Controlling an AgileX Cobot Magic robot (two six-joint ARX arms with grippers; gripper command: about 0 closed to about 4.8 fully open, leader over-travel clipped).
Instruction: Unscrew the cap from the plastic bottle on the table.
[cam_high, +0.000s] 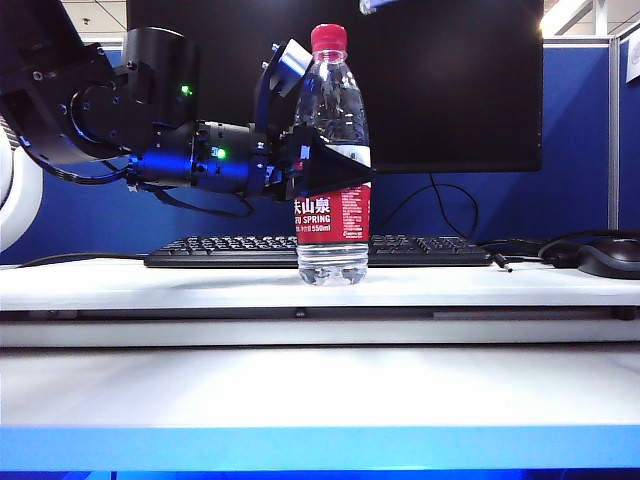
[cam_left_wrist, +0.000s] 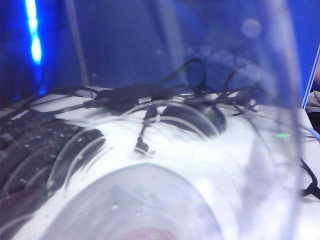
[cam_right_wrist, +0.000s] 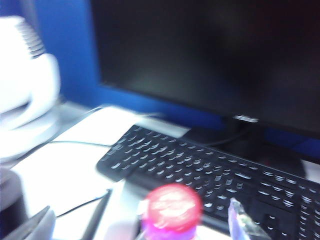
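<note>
One step done: left end effector (cam_high: 318, 165) clamps the plastic bottle (cam_high: 333, 160) at mid-body, upright on the surface (cam_high: 150, 285) | cap (cam_high: 329, 38) above that grip, still screwed on | right end effector (cam_right_wrist: 145, 220) spread wide and empty, just above the cap | left: grip, twist off.

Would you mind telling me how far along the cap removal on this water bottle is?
Done: the left pincer clamps the plastic bottle at mid-body, holding it upright on the table. In hand: the right pincer hangs open above the cap, one finger beside it. Left: the cap is on the neck, so gripping and unscrewing remain.
</note>
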